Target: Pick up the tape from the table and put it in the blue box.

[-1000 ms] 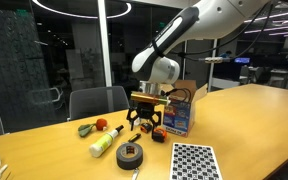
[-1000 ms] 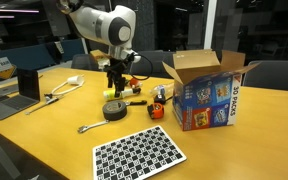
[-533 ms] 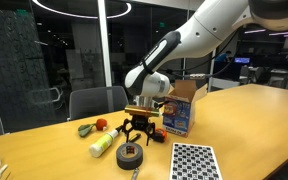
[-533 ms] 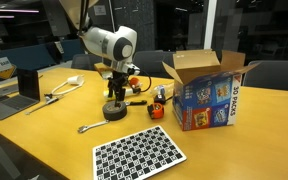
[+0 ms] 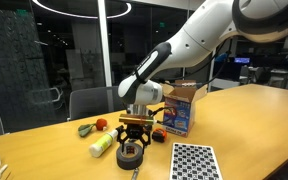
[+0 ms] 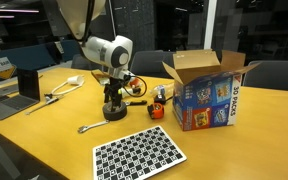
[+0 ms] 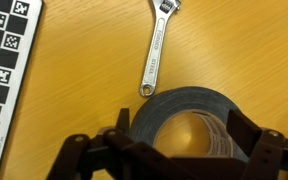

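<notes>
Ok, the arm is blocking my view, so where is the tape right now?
The tape lies on the table under the gripper in both exterior views; the wrist view shows it between the fingers, the wrench just beyond.

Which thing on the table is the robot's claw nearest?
The dark roll of tape, directly under the open gripper; the wrench and checkered board lie farther off.
</notes>
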Action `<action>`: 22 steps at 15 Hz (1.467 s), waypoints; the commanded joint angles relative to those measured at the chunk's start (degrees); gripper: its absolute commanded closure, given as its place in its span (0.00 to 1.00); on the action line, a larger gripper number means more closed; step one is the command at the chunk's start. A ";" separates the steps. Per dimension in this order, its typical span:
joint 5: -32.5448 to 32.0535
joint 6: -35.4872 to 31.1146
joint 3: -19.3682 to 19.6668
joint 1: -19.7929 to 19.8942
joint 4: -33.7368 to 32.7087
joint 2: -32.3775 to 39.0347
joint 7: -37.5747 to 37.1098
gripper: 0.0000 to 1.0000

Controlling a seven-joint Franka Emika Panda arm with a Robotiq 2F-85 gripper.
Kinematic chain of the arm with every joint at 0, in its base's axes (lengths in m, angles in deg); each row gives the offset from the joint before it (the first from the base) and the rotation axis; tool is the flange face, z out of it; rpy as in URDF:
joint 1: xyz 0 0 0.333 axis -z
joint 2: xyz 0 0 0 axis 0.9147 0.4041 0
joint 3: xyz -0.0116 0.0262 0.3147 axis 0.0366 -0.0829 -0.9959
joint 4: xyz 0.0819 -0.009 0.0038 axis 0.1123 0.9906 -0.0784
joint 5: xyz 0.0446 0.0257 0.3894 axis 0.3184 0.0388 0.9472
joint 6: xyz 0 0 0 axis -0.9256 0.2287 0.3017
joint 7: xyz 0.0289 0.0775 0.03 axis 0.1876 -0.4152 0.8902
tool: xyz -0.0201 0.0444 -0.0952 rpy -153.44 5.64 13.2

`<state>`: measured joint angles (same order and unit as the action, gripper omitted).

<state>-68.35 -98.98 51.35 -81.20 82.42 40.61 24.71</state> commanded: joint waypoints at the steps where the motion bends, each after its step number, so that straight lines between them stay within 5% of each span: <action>1: -1.46 2.54 1.03 -1.05 -2.81 1.57 0.90 0.00; 13: -4.61 2.69 4.50 0.25 -3.44 4.90 5.07 0.00; 14: -5.07 2.04 4.95 0.06 -3.14 5.04 5.16 0.25; 16: -5.31 1.85 5.45 0.13 -3.08 5.37 5.33 0.32; 22: -4.91 2.02 5.62 0.23 -3.08 4.65 5.10 0.80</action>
<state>-72.66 -97.66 56.55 -81.05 80.75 44.88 29.47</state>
